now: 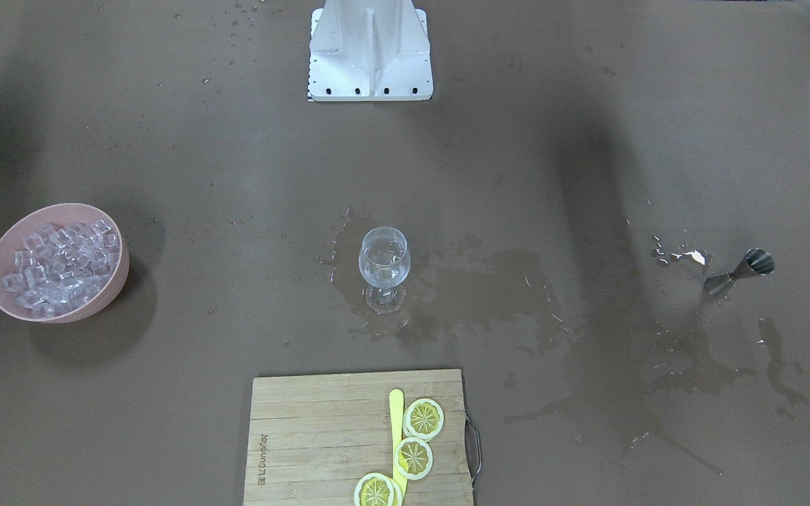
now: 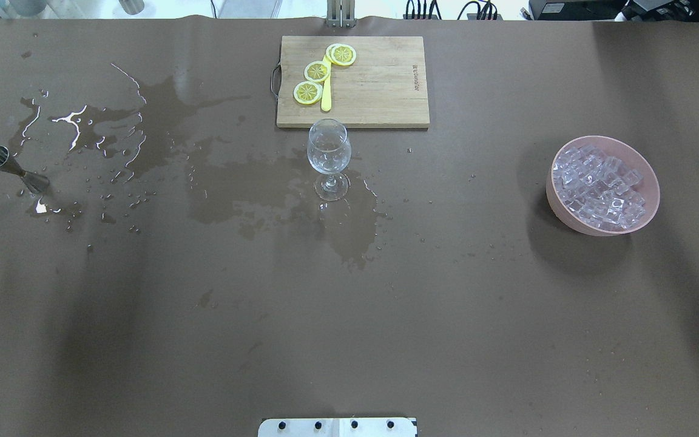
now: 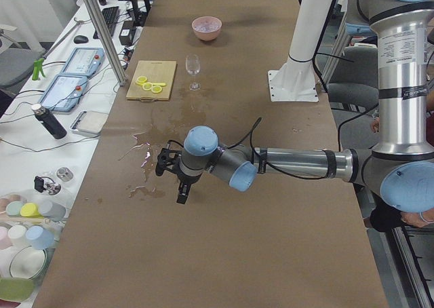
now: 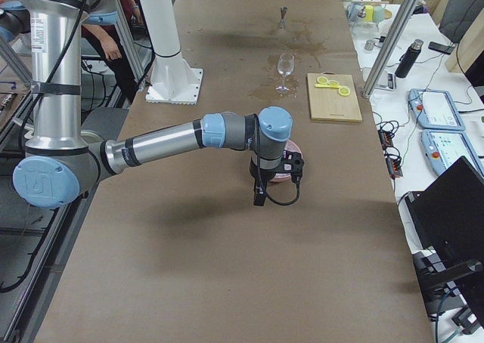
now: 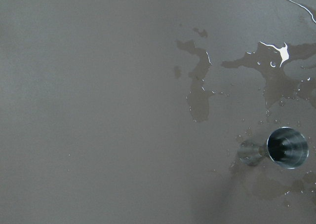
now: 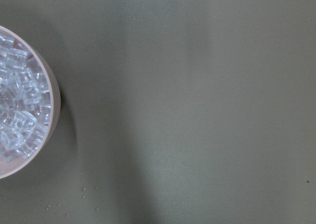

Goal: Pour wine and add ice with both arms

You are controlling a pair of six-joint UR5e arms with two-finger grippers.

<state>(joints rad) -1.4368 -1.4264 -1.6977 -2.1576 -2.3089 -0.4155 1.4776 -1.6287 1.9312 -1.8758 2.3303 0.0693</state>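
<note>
The ice is a heap of clear cubes in a pink bowl at the table's right end from the robot's side. It also shows in the overhead view and the right wrist view. A clear stemmed glass stands upright at the table's middle. A steel jigger stands upright at the left end and shows in the left wrist view. My left gripper hangs over the wet patch near the jigger. My right gripper hangs beside the bowl. Both are open.
A wooden cutting board with three lemon slices and a yellow stick lies just beyond the glass. Spilled liquid spreads from the jigger to the glass. The white base block stands at the robot's side.
</note>
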